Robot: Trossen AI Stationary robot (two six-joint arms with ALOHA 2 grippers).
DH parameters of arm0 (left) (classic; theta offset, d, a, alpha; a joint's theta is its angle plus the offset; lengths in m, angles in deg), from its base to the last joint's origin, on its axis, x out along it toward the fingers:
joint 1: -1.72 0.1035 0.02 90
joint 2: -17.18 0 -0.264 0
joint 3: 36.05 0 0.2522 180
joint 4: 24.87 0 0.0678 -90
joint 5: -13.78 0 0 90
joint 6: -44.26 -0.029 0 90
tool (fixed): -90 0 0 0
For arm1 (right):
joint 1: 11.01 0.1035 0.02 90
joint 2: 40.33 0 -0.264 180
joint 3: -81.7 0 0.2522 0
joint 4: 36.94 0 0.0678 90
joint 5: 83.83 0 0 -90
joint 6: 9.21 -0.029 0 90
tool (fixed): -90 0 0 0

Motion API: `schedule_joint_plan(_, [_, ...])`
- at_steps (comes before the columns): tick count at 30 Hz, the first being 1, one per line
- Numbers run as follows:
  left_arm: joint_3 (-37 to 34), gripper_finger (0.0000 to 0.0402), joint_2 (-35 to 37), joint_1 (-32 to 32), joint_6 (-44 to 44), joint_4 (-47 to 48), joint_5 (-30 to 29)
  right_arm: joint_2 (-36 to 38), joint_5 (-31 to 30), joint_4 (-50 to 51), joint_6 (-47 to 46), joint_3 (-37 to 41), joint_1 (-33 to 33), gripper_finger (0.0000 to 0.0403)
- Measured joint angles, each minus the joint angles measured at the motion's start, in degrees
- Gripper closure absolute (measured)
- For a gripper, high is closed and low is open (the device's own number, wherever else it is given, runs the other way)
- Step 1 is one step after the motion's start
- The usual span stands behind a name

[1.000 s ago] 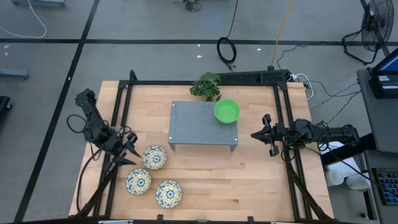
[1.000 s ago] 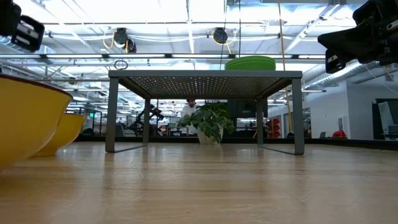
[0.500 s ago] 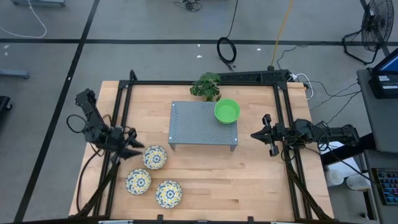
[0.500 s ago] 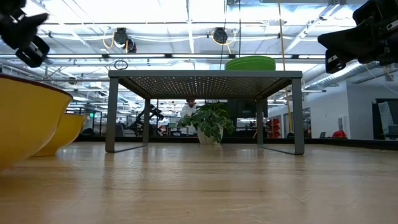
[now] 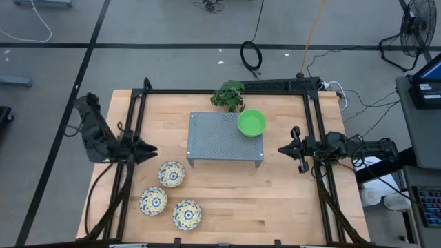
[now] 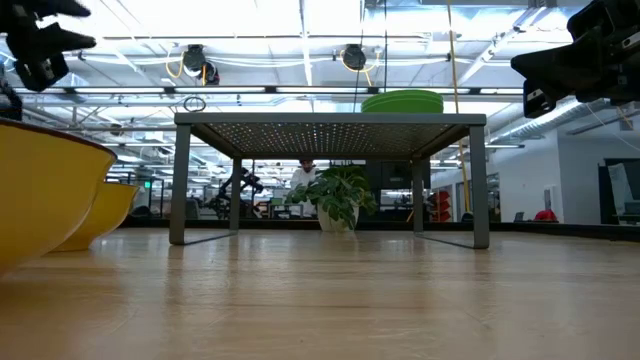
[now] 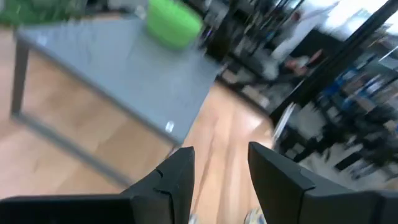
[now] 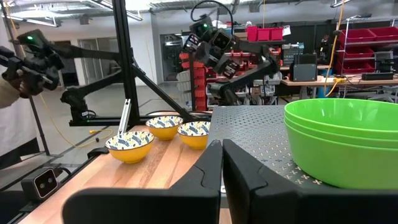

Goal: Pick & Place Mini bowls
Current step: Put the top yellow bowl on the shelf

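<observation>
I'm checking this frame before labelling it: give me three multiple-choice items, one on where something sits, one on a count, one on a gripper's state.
1. Where do the green bowls sit?
A. stacked on the grey perforated stand's corner nearest the potted plant and the right arm
B. on the wood under the stand
C. among the floral bowls

2. How many floral bowls lie on the wooden table?
A. one
B. three
C. five

3. How does the right gripper stand?
A. shut on a green bowl
B. wide open over the stand
C. shut and empty, beside the stand

Answers:
1 A: the green bowls rest nested on the stand, by the potted plant.
2 B: three floral bowls cluster on the table near the left gripper, whose fingers stand apart, empty.
3 C: the right gripper has its fingers together, holding nothing.
</observation>
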Motion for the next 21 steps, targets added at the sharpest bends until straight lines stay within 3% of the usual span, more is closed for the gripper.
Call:
schedule_joint_plan(9, [5.19, 0.0250, -17.06, 10.72, 19.95, 15.37, 22.20, 0.02, 0.00, -0.02, 0.02, 0.00, 0.00, 0.0403])
schedule_joint_plan(13, [5.19, 0.0250, -22.07, 15.96, 22.01, 16.39, 31.51, 0.02, 0.00, -0.01, -0.01, -0.02, 0.00, 0.0403])
schedule_joint_plan(21, [5.19, 0.0250, -29.07, 23.56, 22.61, 16.43, 43.23, 0.02, 0.00, 0.01, -0.01, 0.00, 0.00, 0.0403])
